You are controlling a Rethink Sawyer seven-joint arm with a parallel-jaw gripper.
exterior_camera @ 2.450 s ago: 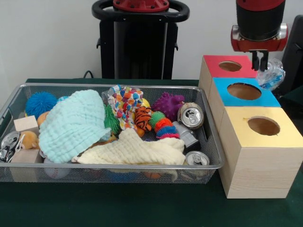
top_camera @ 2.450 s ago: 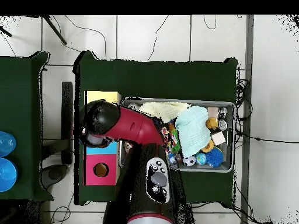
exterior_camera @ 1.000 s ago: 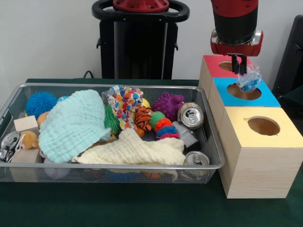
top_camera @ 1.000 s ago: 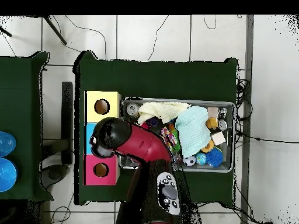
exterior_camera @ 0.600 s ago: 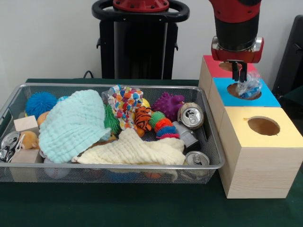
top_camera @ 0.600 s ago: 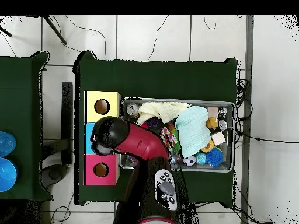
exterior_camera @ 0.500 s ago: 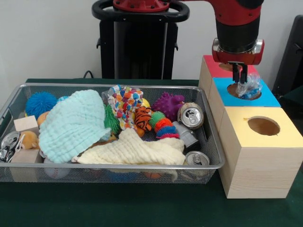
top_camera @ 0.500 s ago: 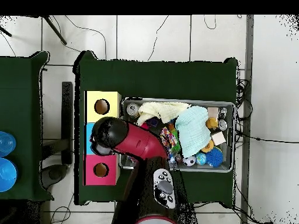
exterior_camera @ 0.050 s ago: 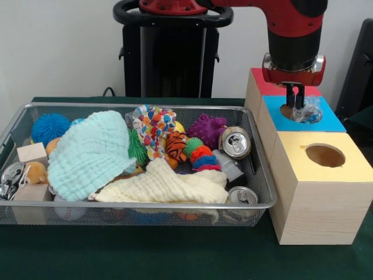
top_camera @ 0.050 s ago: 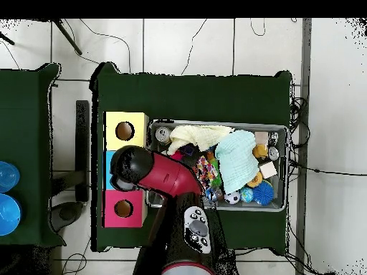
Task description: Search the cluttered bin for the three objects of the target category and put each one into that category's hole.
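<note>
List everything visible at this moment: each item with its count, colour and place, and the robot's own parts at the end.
Wire mesh bin: 1, grey, on the green table.
Wooden boxes with round holes: 3, in a row beside the bin; red-topped box, blue-topped box, yellow-topped box.
Crumpled clear plastic bottle: 1, blue label, at the blue box's hole.
Muslin cloths: 2; pale blue cloth, cream cloth, both on top of the clutter.
Drink cans: 3 seen, silver; one near the boxes, one at the front corner, one at the opposite end.
Spiky balls: blue, purple.
Wooden cubes: 2, pale;.
Tiger toy: 1, orange.
Gripper: 1, dark, shut on the bottle.
</note>
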